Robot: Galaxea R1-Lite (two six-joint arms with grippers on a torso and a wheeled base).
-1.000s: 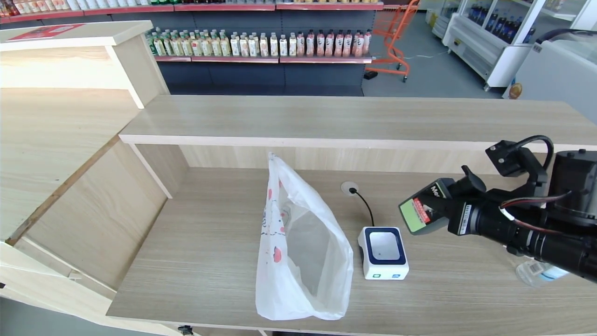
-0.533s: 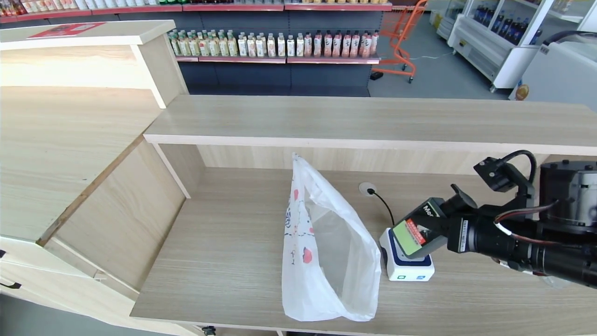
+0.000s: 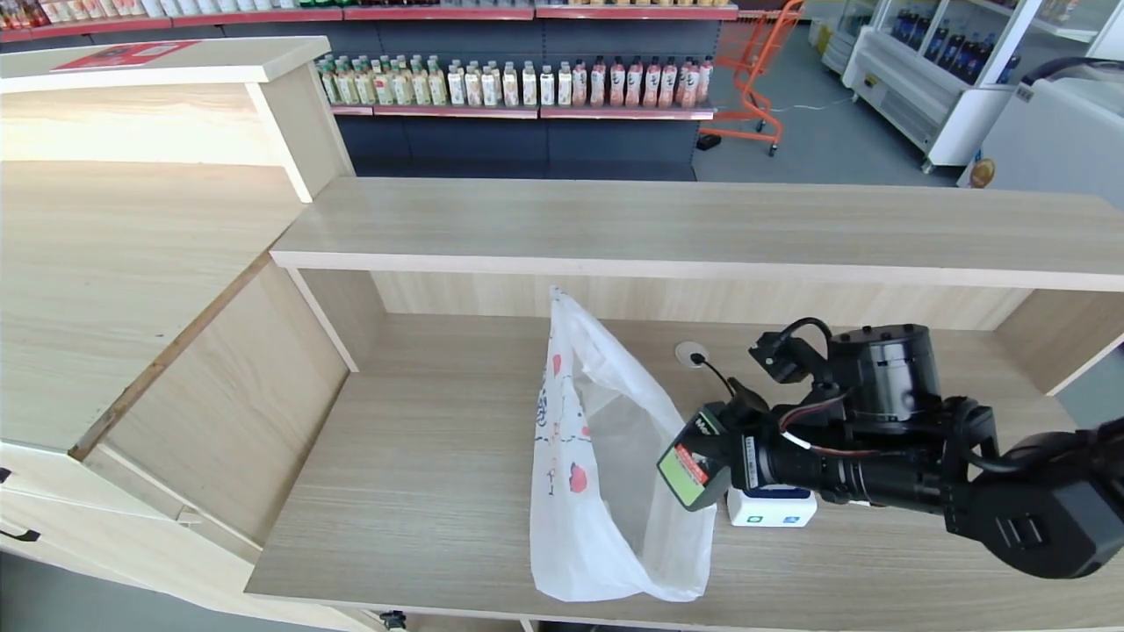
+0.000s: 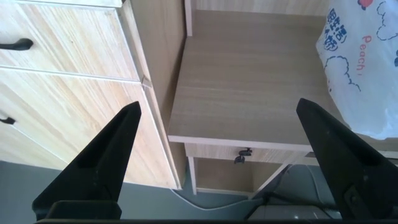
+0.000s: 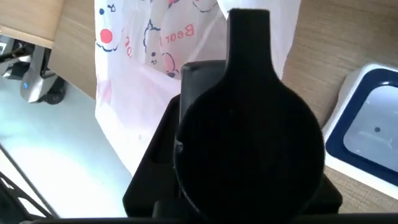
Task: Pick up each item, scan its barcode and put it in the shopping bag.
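Observation:
A white shopping bag (image 3: pixel 580 474) with pink and blue prints stands open on the wooden counter (image 3: pixel 421 474). My right gripper (image 3: pixel 718 437) is shut on a dark box with a green and red label (image 3: pixel 688 465), held at the bag's right rim, just left of the scanner. The white scanner with its blue-framed window (image 3: pixel 771 508) sits under the right arm, mostly covered. In the right wrist view the bag (image 5: pixel 149 43) lies beyond the dark box (image 5: pixel 196 78), with the scanner (image 5: pixel 367 130) beside it. My left gripper (image 4: pixel 217 168) hangs open and empty off the counter's front left corner.
A raised shelf (image 3: pixel 702 224) runs along the back of the counter and a side panel (image 3: pixel 219 412) closes its left. The scanner's cable goes to a round port (image 3: pixel 691 354). Drawers (image 4: pixel 62 93) stand left of the counter; the bag (image 4: pixel 367 68) sits near its middle.
The head camera shifted at first. My right arm has carried the dark box leftward, from right of the scanner, across it, to the bag's right rim.

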